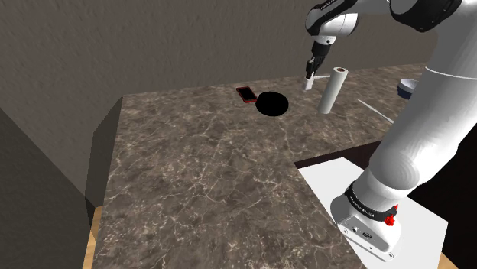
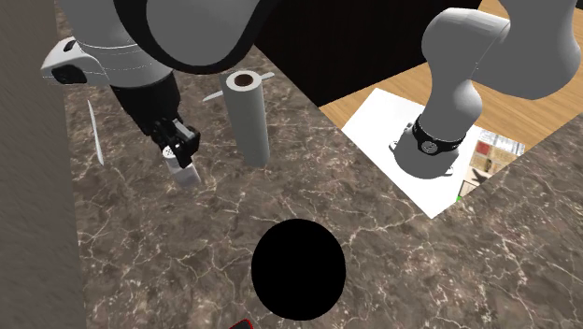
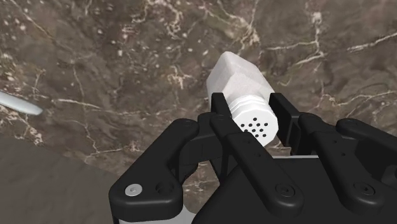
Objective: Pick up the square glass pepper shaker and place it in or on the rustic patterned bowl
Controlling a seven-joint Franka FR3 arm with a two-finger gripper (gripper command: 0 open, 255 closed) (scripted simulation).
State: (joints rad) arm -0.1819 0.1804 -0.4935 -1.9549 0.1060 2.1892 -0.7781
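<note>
My gripper (image 3: 251, 107) is shut on the pepper shaker (image 3: 240, 81), a square white body under a round white cap with small holes; the fingers (image 3: 221, 107) clasp it at the cap. In the shoulder view the gripper (image 1: 310, 70) holds the shaker (image 1: 309, 83) low over the counter's far part, to that view's right of the bowl (image 1: 272, 103), which is drawn as a flat black disc. In the second exterior view the shaker (image 2: 188, 174) hangs under the gripper (image 2: 177, 150), up and left of the bowl (image 2: 299, 269). Whether the shaker touches the counter I cannot tell.
An upright grey roll (image 1: 332, 90) stands close beside the gripper, also seen as the roll (image 2: 248, 117). A red phone (image 1: 246, 94) lies just beyond the bowl. A thin knife-like piece (image 2: 95, 133) and a small bowl (image 1: 409, 88) lie further off. Brown marbled counter (image 1: 206, 176) spreads wide.
</note>
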